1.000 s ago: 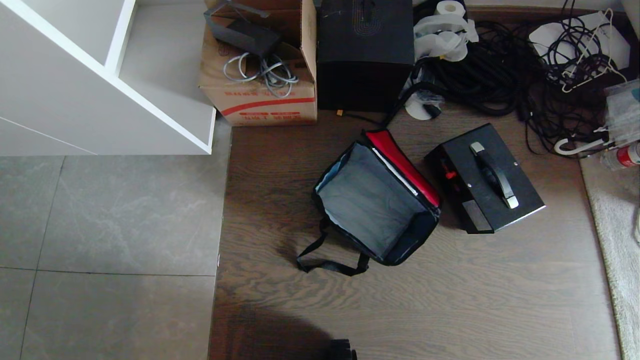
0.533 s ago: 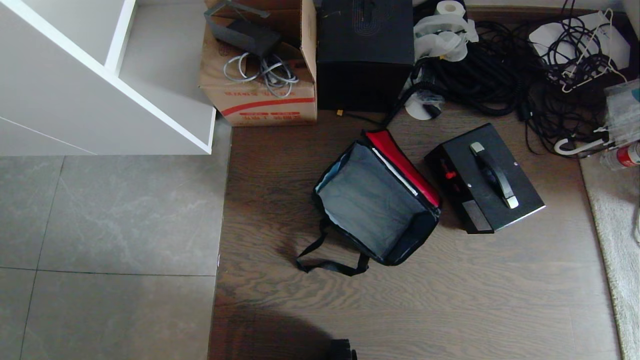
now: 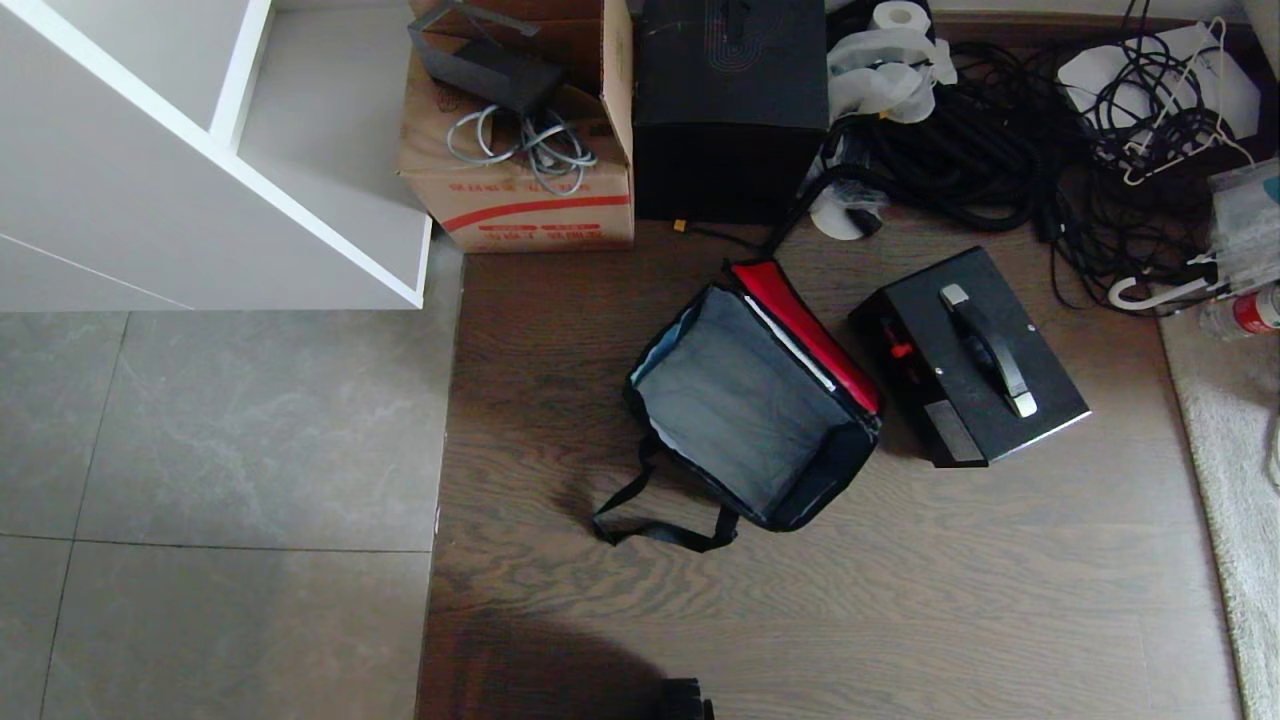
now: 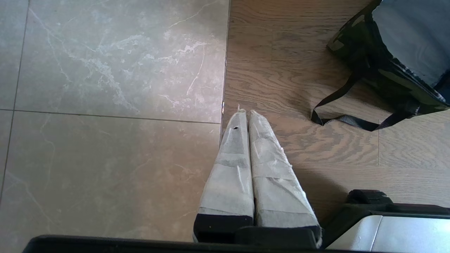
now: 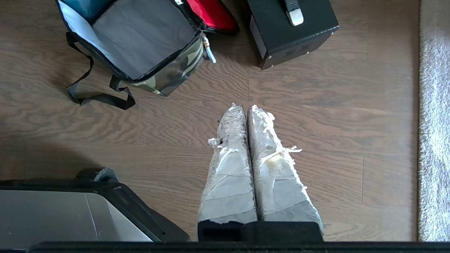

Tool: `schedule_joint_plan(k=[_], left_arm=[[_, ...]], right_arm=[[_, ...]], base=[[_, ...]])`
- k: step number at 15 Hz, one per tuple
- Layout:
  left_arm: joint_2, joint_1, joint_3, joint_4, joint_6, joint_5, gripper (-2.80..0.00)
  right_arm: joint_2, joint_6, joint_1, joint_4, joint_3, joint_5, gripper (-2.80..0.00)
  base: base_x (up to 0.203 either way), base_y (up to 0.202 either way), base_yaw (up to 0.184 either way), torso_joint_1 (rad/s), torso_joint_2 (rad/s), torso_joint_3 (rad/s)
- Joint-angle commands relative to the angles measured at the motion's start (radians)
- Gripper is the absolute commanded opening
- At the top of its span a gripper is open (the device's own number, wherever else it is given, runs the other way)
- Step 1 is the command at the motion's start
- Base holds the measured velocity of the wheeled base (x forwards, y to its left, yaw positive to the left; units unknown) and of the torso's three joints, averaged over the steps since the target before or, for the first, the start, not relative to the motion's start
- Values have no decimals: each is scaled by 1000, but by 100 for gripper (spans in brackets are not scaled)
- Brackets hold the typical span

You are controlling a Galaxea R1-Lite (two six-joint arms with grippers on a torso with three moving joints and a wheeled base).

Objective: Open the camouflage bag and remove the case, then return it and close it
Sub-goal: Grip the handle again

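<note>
The camouflage bag (image 3: pixel 750 400) stands open on the wooden floor, its grey lining bare and its red lid (image 3: pixel 800 320) folded back. Its camouflage side (image 5: pixel 175 68) shows in the right wrist view, its strap (image 4: pixel 348 117) in the left wrist view. The case (image 3: pixel 965 355), boxy and black with a bar handle and red knob, lies on the floor right beside the bag (image 5: pixel 291 31). My left gripper (image 4: pixel 245 112) hangs shut and empty over the tile-wood seam. My right gripper (image 5: pixel 245 107) hangs shut and empty above bare wood, short of bag and case. Neither arm shows in the head view.
A cardboard box (image 3: pixel 520 140) with cables, a larger black box (image 3: pixel 730 110) and a tangle of black cables (image 3: pixel 1000 150) line the far side. A white shelf unit (image 3: pixel 200 150) stands far left, a pale rug (image 3: pixel 1230 450) at right. My base (image 5: pixel 70 207) sits below.
</note>
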Motion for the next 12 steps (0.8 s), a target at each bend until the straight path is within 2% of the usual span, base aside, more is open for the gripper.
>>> schedule_joint_plan(k=[1, 12], left_arm=[[2, 0, 0, 0, 0, 0, -280], [2, 0, 0, 0, 0, 0, -280]], right_arm=[[4, 0, 0, 0, 2, 0, -280], [4, 0, 0, 0, 2, 0, -280]], base=[[0, 0, 0, 0, 0, 0], [0, 0, 0, 0, 0, 0]])
